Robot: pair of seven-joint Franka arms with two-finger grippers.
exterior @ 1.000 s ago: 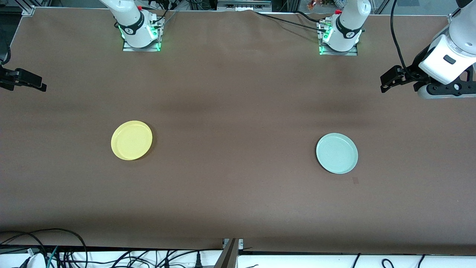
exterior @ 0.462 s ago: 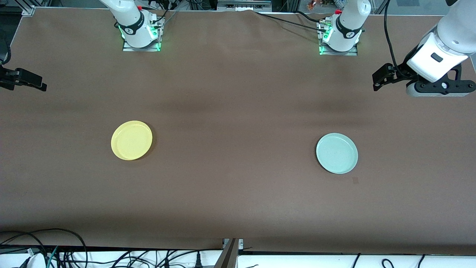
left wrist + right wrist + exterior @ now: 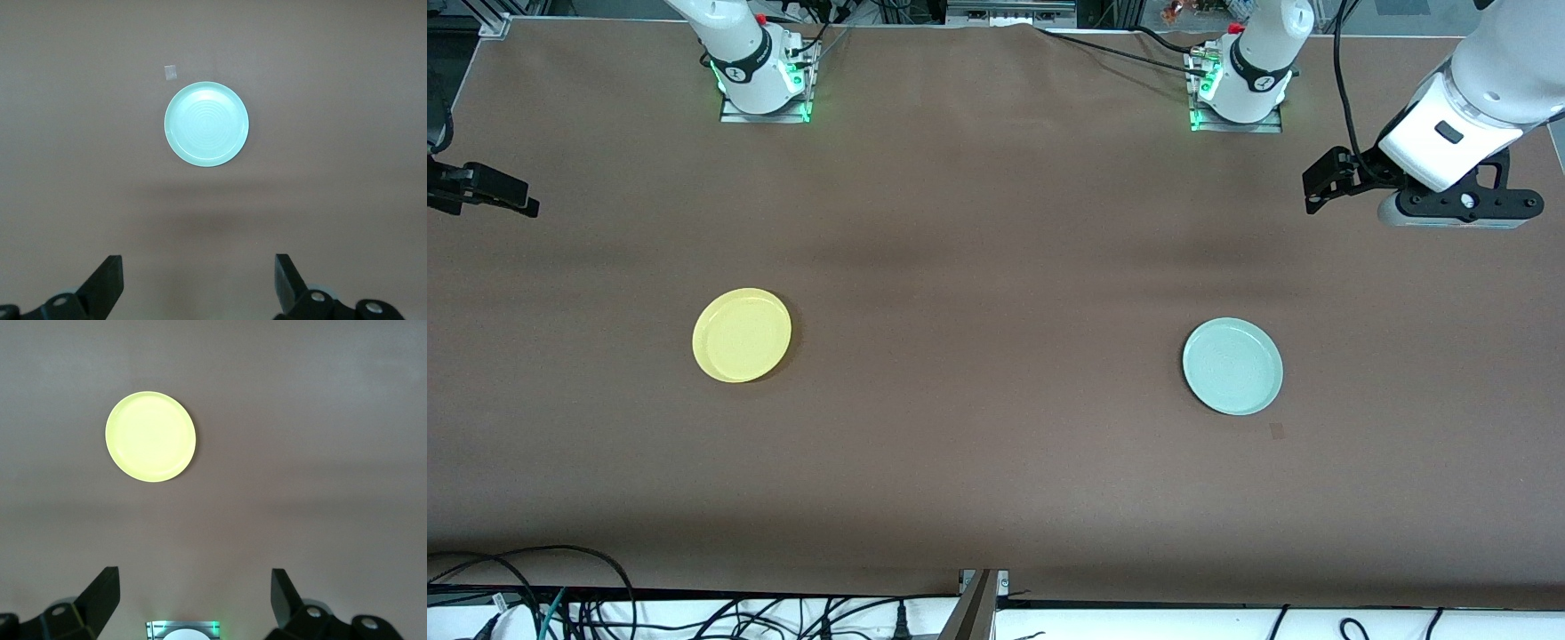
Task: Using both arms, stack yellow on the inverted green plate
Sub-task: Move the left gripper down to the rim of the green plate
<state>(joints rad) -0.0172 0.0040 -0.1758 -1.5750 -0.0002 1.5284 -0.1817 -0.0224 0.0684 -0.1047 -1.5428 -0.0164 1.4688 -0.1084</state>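
Front view: shifted since a second ago, left gripper (image 3: 1320,182) now farther in over bare table (image 3: 996,480) at its own end, fingers spread and holding nothing, green plate (image 3: 1232,366) upside down and nearer the camera than it; right gripper (image 3: 494,191) waiting at the other end, yellow plate (image 3: 742,335) well apart from green. Left wrist view: wide-open fingers (image 3: 107,283), green plate (image 3: 206,124) straight ahead, closest to this arm. Right wrist view: empty spread fingers (image 3: 103,593), yellow plate (image 3: 151,436) ahead.

High front camera; two downward wrist cameras.
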